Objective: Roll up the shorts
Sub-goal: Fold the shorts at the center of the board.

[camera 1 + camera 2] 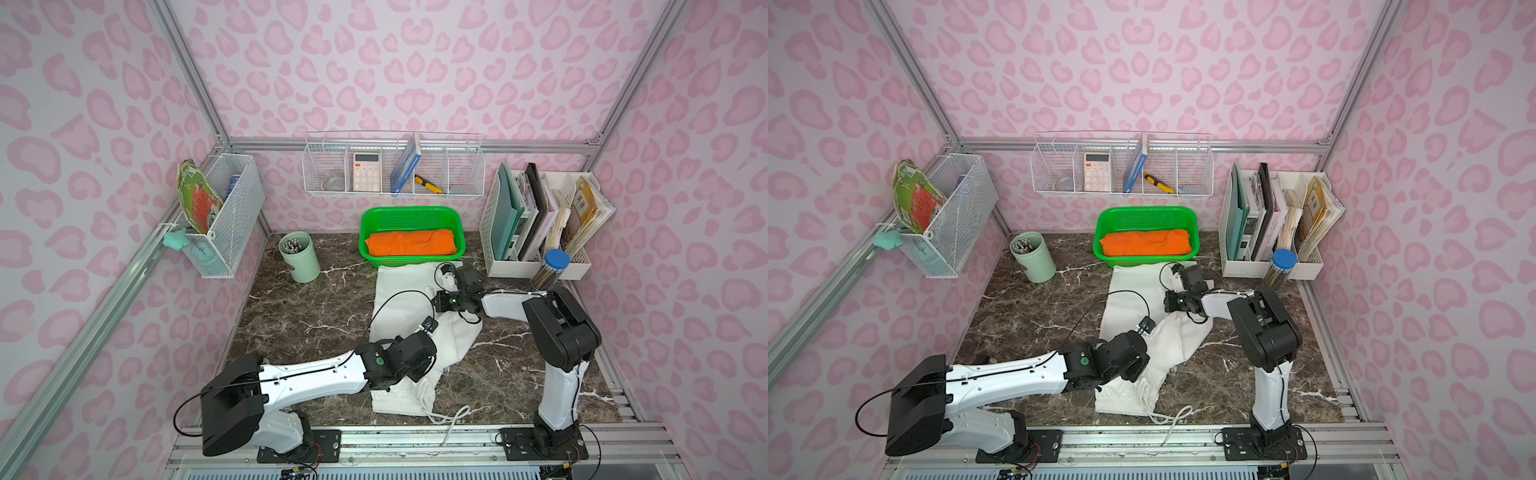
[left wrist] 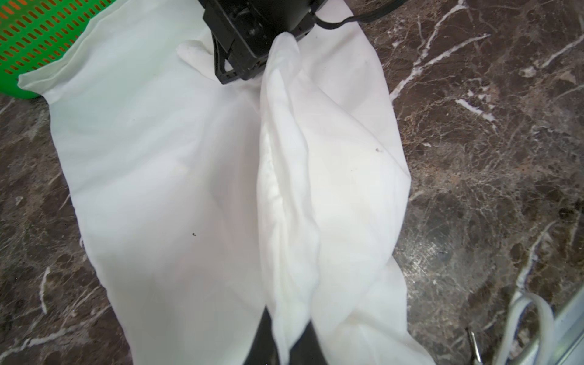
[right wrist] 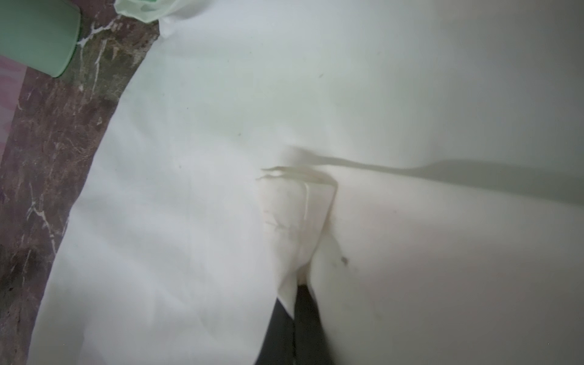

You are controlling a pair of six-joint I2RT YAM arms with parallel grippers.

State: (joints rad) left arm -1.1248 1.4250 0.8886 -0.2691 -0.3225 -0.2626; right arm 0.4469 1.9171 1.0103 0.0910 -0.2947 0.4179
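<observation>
Drawstring (image 1: 451, 417) trails over the front edge of the counter (image 1: 299, 316), and the shorts (image 1: 390, 278) stretch from there back to the basket (image 1: 409, 211) at the rear edge. Left gripper (image 2: 286, 335) and right gripper (image 3: 295, 309) each pinch one raised ridge of fabric, seemingly folding one leg over the other; no rolling has begun yet. Basket holds an orange cloth (image 1: 411, 243). The cup (image 1: 301, 266) near the rear left corner holds pens (image 1: 291, 246). The wall rack (image 1: 392, 192) holds a calculator (image 1: 367, 171), book (image 1: 405, 164) and cutter (image 1: 428, 185).

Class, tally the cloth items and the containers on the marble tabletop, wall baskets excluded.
Cloth items: 2 (white shorts, orange cloth)
Containers: 4 (green basket, mint cup, blue-lidded jar, white file rack)
Total: 6
</observation>
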